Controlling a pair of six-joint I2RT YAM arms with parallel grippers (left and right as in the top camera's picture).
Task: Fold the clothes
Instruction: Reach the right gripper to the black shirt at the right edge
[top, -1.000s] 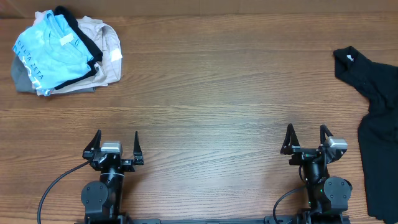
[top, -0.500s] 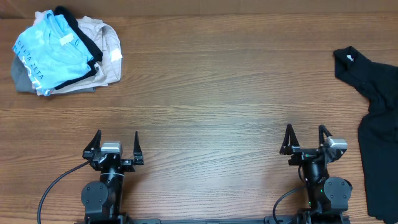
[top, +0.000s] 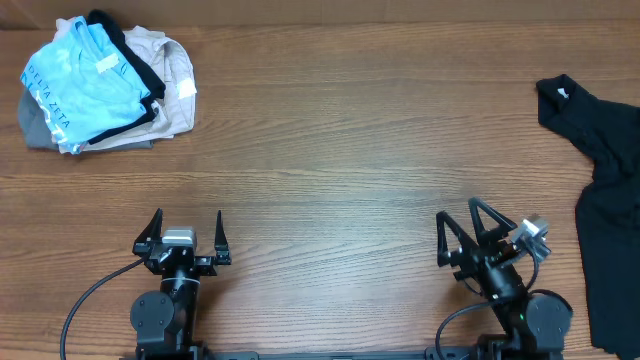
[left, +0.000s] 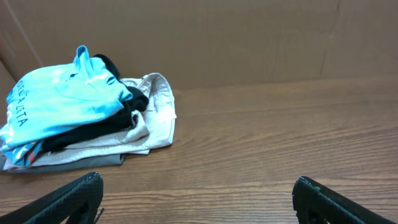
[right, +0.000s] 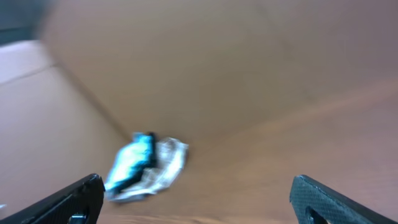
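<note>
At the far left corner of the brown wood-grain tabletop (top: 330, 130) lies one heap of folded garments (top: 100, 85): a light blue lettered shirt (top: 85, 90) on top, with a beige piece (top: 172, 70), a grey piece (top: 35, 125) and a strip of black cloth showing beneath. There are two claws in all. By the near edge, toward the left, the left gripper (top: 188, 214) stands with its two fingers spread wide and nothing between them, and its wrist camera looks at the same heap (left: 87, 112). Toward the right of the near edge, the right gripper (top: 457, 210) is likewise spread and empty.

Compared with half a second ago, the right gripper has swung from facing the far edge to slanting leftward, and its wrist view is motion-blurred. The left gripper, the heap and the shirt have not moved.

Along the right edge lies the one large plain black soft T-shirt (top: 610, 200), well apart from both claws. It is rumpled and unfolded, partly cut off by the picture's border, with a small white neck tag (top: 562, 95) at its far end.
</note>
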